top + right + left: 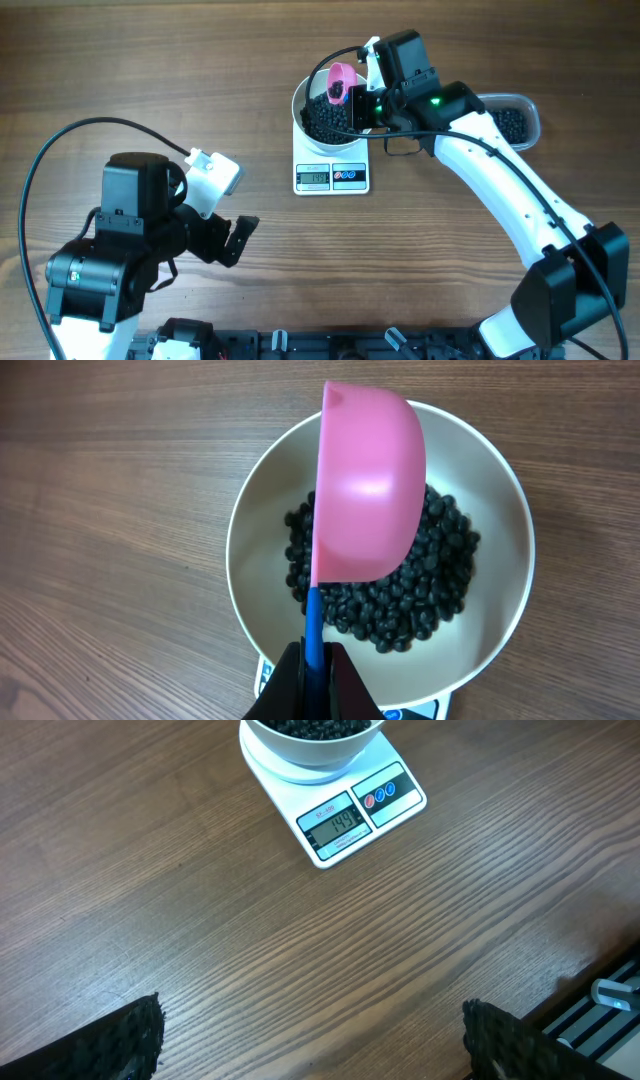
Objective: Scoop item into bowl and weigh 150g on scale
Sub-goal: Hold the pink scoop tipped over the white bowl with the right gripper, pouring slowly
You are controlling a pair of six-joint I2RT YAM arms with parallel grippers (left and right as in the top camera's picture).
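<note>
The white bowl (308,108) (260,560) (320,748) stands on the white scale (332,176) (345,820) and holds a heap of black pellets, the item (325,120) (420,590) (315,728). My right gripper (362,108) (315,670) is shut on the blue handle of a pink scoop (341,80) (368,490), which is turned on its side over the bowl. My left gripper (238,240) (312,1038) hangs open over bare table at the near left, well short of the scale, with nothing between its fingers.
A clear plastic tub (515,120) with more black pellets sits at the far right, partly behind my right arm. A black rail runs along the table's near edge (330,345).
</note>
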